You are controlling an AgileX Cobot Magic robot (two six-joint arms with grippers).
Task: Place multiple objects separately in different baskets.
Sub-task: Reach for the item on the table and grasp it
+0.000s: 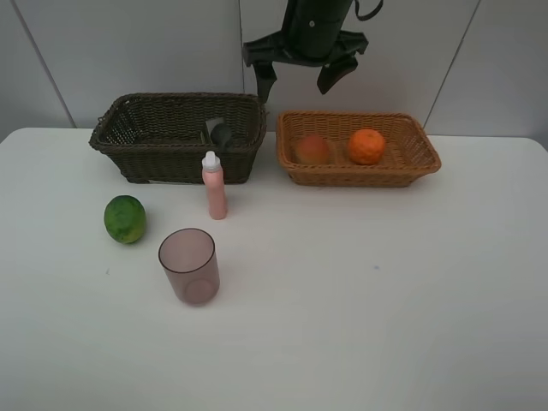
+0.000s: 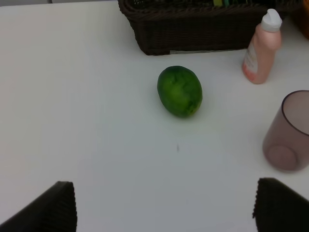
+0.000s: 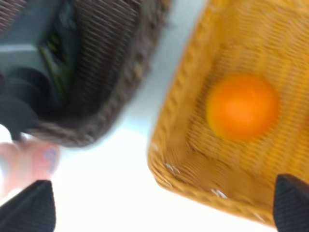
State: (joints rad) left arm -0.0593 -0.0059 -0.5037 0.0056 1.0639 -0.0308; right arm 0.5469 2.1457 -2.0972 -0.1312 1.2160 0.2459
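Orange [image 1: 366,146] & peach [image 1: 312,149] in tan basket [image 1: 428,159], dark bottle [image 1: 220,133] in brown basket [image 1: 171,156]. Lime [image 1: 125,219], pink bottle [image 1: 214,186], cup [image 1: 189,265] to go. L gripper [image 2: 164,208], R gripper [image 3: 159,208]: fingers spread, empty.

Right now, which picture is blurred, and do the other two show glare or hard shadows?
Right wrist view: motion-blurred, the orange and the light basket are smeared. Left wrist view: sharp, only a soft shadow under the green fruit. Exterior high view: sharp, even light, no strong glare on the cup.
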